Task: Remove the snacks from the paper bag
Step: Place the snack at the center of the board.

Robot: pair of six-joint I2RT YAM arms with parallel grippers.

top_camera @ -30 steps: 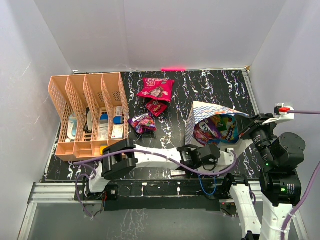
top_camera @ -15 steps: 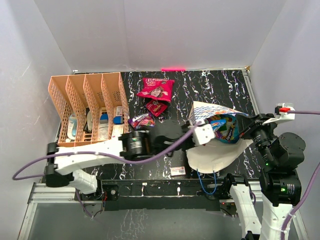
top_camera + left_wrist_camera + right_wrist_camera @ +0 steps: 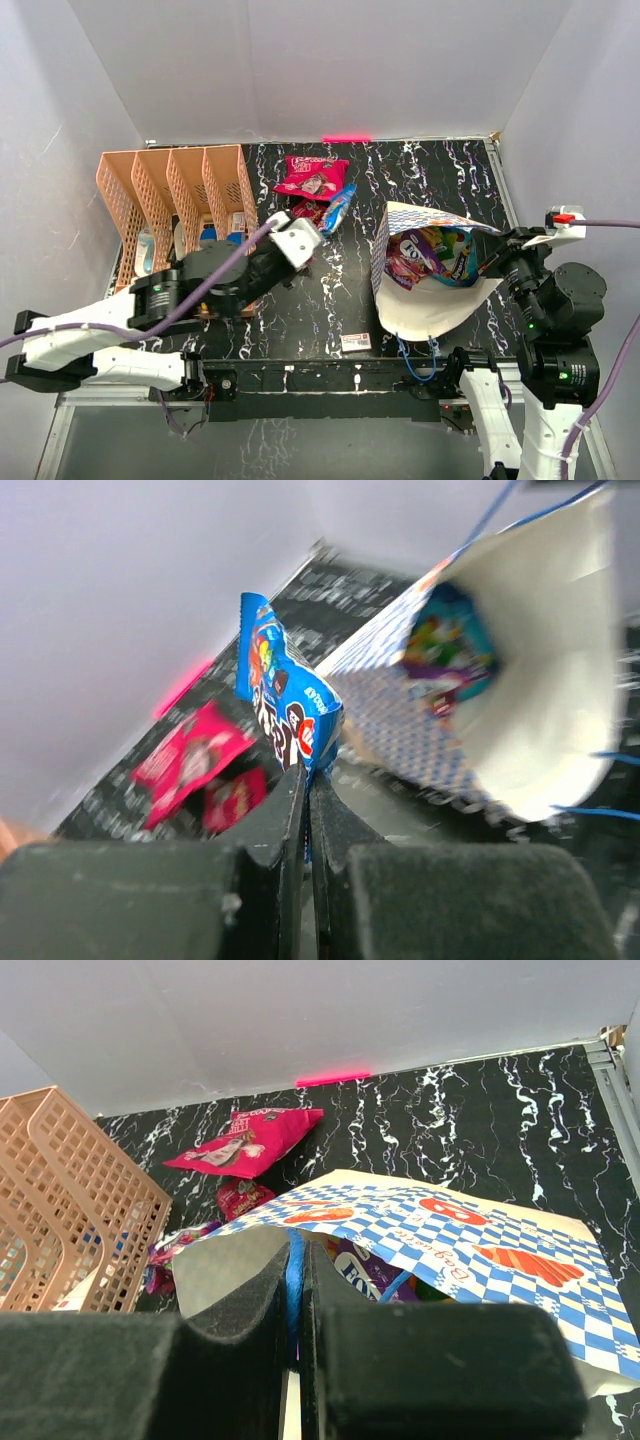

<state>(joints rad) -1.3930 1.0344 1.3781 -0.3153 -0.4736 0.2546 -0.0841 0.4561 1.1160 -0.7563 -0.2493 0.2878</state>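
A black, white-veined worktop (image 3: pixel 420 180) is seen from above, walled in pale grey. The left end effector (image 3: pixel 312 228) is clamped on the lower end of a blue packet (image 3: pixel 340 208). The packet is held off the surface, outside the paper bag (image 3: pixel 425 315) and to its left, high above the worktop. In the left wrist view the two fingers (image 3: pixel 290 810) are pressed together with the blue packet standing up between them.

The paper bag lies on its side at the right of the worktop, checkered blue and white outside and cream inside, its mouth open towards the arms. Several bright packets (image 3: pixel 430 255) are still inside it. The right end effector (image 3: pixel 487 265) is closed on the bag's right rim, pinching a blue strip between its fingers (image 3: pixel 265 1290).

A magenta packet (image 3: pixel 312 177) lies at the back of the worktop and a purple packet (image 3: pixel 175 1250) lies nearer. A peach rack (image 3: pixel 150 190) stands at the left, and a small white box (image 3: pixel 355 343) lies by the near edge.
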